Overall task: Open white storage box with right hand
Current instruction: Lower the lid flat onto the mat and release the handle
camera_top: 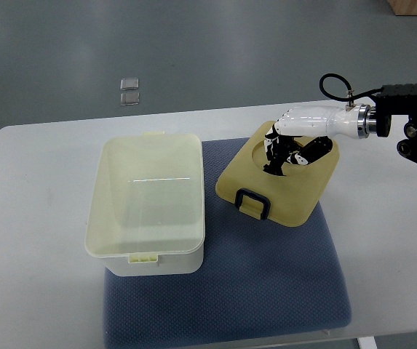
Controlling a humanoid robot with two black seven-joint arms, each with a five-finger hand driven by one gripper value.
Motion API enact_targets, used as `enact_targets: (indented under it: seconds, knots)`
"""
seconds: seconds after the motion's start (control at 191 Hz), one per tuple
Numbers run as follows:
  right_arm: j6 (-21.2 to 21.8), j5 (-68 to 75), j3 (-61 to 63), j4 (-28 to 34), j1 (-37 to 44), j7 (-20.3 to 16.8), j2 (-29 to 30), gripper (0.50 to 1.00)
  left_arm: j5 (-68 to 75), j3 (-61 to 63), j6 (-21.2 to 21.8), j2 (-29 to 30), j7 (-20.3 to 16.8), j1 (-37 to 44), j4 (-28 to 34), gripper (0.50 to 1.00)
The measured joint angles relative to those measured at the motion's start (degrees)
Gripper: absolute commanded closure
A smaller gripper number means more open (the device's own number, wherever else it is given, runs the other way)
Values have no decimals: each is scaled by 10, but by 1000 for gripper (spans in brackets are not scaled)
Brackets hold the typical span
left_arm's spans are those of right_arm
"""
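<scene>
**Box open on the mat, lid apart**

Reaching in from the picture's right edge, the right hand (284, 149) is over the far part of the yellowish lid (281, 190), its dark fingers (272, 163) curled down into the lid's round recess. Whether they actually clamp the lid and hold it up or only touch it cannot be told from this view.

The white storage box (146, 207) stands uncovered on the left part of the blue mat (266, 291), well to the left of the hand, with a strip of mat showing between box and lid. Its inside looks bare and pale. A small latch tab (143, 257) sits on its near rim, another on the far rim.

The lid is turned at an angle at the mat's right part, its dark handle loop (252, 203) at the near-left edge, pointing toward the box.

The mat lies on a white table (33, 218). On the grey floor beyond the table sit two small clear squares (129, 91).
</scene>
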Motion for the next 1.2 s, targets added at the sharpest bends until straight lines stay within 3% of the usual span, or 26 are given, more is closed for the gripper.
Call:
enact_targets:
  seconds: [0.47,0.512,0.517,0.522,0.528,0.533,0.538,0.543,0.554,0.575,0.904,1.201]
  knots:
    - [-1,-1,-3,0,-23,0,33,998,0,0,0,0,0,0,0,500]
    - [-1,-1,-3,0,-25,0,33,883,0,0,0,0,0,0,0,500]
    - [-1,-1,-3,0,-25,0,33,839,0,0,0,0,0,0,0,500]
    - [-1,-1,-3,0,-26,0,33,838,0,0,0,0,0,0,0,500]
    - [-1,-1,-3,0,-26,0,33,777,0,0,0,0,0,0,0,500]
    - [-1,-1,-3,0,-26,0,33,777,0,0,0,0,0,0,0,500]
    - [-1,0,-3,0,-26,0,33,716,0,0,0,0,0,0,0,500]
    - [-1,0,-3,0,-26,0,34,715,0,0,0,0,0,0,0,500]
    - [-1,1,-3,0,-27,0,34,618,0,0,0,0,0,0,0,500]
    - [-1,3,-2,0,-28,0,34,573,0,0,0,0,0,0,0,500]
    - [15,26,4,-1,-36,0,32,572,0,0,0,0,0,0,0,500]
    - [58,175,33,-1,-36,0,28,570,0,0,0,0,0,0,0,500]
